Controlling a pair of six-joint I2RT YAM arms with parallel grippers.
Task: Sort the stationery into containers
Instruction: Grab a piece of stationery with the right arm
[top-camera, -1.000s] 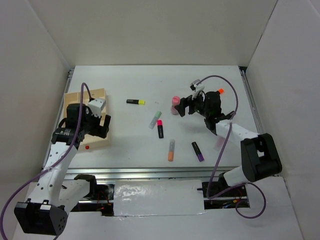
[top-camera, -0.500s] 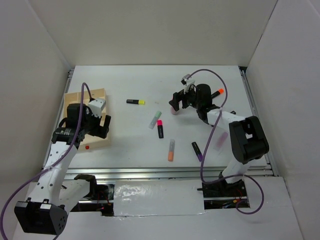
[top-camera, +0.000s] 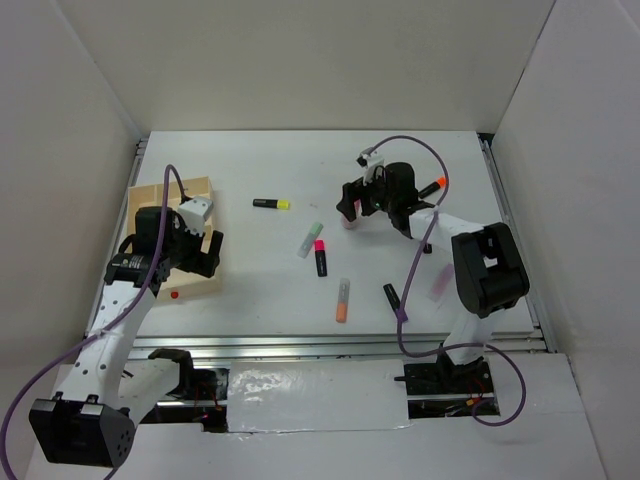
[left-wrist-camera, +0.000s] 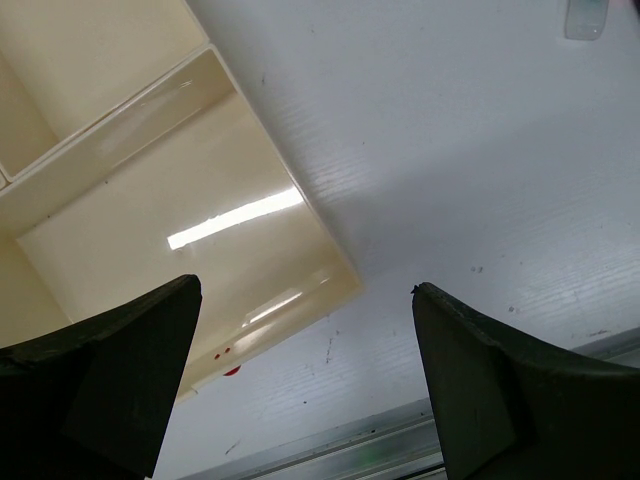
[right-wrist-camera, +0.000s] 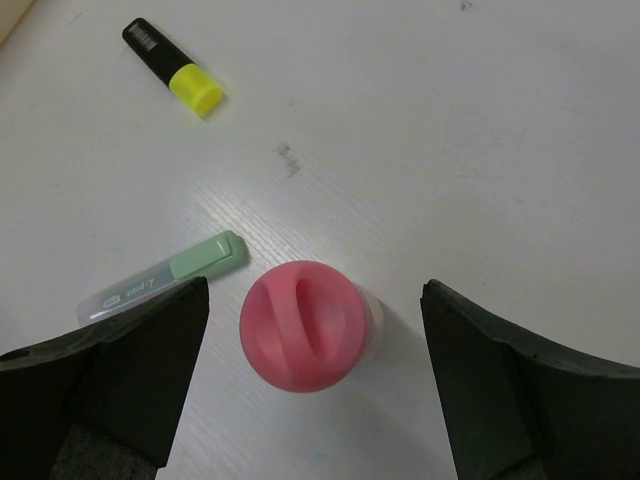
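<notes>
White walls enclose a white counter (top-camera: 250, 290) on three sides. Wooden tray (top-camera: 195, 186): located against the left edge of the counter, divided into compartments, with a red dot (left-wrist-camera: 232, 368) on its near rim. Left gripper (top-camera: 207, 252): positioned above the near right corner of the tray, fingers spread wide, not in contact with the tray. Right gripper (top-camera: 350, 207): positioned toward the far right part of the counter, directly above the round tub with a pink lid; its fingers are apart, one on each side of the tub, with clear space between each finger and the tub. The tub stands upright on its end, lid uppermost. Green pastel marker (right-wrist-camera: 165, 278): lying flat just beside the tub, toward the left edge. Yellow-capped marker (right-wrist-camera: 172, 68): lying flat farther toward the left edge, well apart from both. Remaining markers on the counter: pink-capped black marker (top-camera: 320, 258) at centre, orange pastel marker (top-camera: 342, 299) and purple-capped marker (top-camera: 395, 300) near the near edge, orange-capped marker (top-camera: 432, 186) beside the right arm.
</notes>
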